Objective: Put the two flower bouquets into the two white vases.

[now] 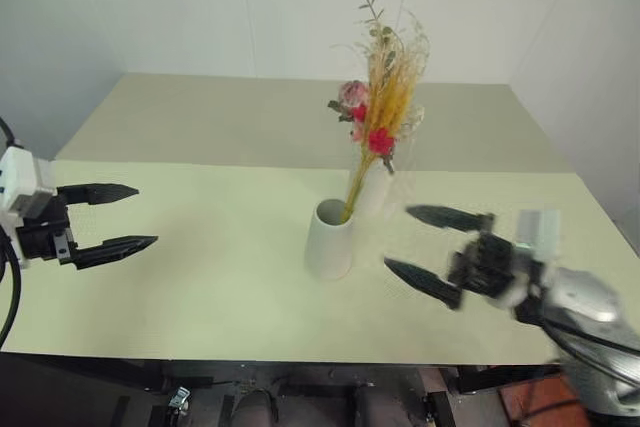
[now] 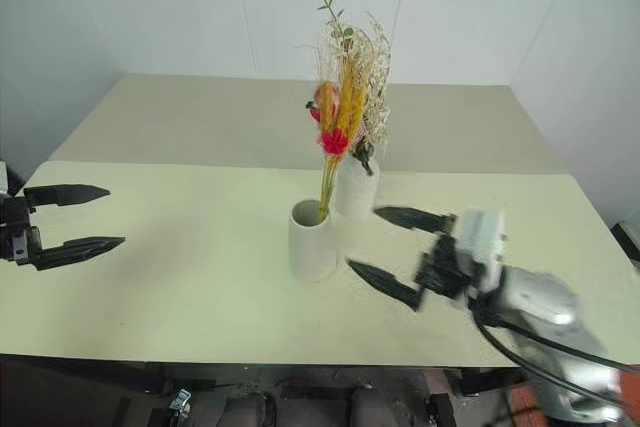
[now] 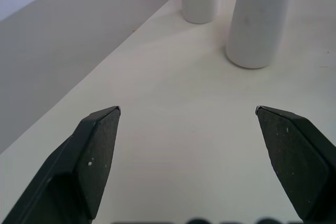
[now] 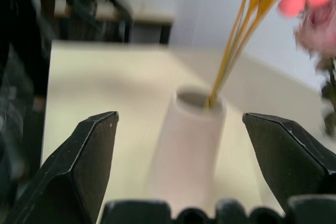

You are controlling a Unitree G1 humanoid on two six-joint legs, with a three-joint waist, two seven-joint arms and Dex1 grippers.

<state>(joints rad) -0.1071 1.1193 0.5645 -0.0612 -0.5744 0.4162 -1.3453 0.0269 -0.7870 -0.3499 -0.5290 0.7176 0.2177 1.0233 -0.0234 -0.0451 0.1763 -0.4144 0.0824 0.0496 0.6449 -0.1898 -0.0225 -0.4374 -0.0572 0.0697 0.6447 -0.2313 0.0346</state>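
Two matte white ceramic vases stand mid-table on the pale green tabletop [image 1: 200, 287]: the tapered cone vase [image 1: 329, 240] in front holds the slim bundle of yellow wheat-like stalks [image 1: 385, 112], and the vase behind it [image 1: 374, 187], its neck hidden, seems to hold the bushy pink rose bunch [image 1: 352, 97]. The right gripper [image 1: 430, 245] hangs just beside the cone vase, fingers apart, holding nothing. The left gripper [image 1: 120, 217] hovers well apart, fingers spread.

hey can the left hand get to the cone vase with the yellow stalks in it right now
Probably yes. The left hand is open and faces the cone vase across bare table, with nothing between them. The yellow stalks lean away toward the bottle vase.
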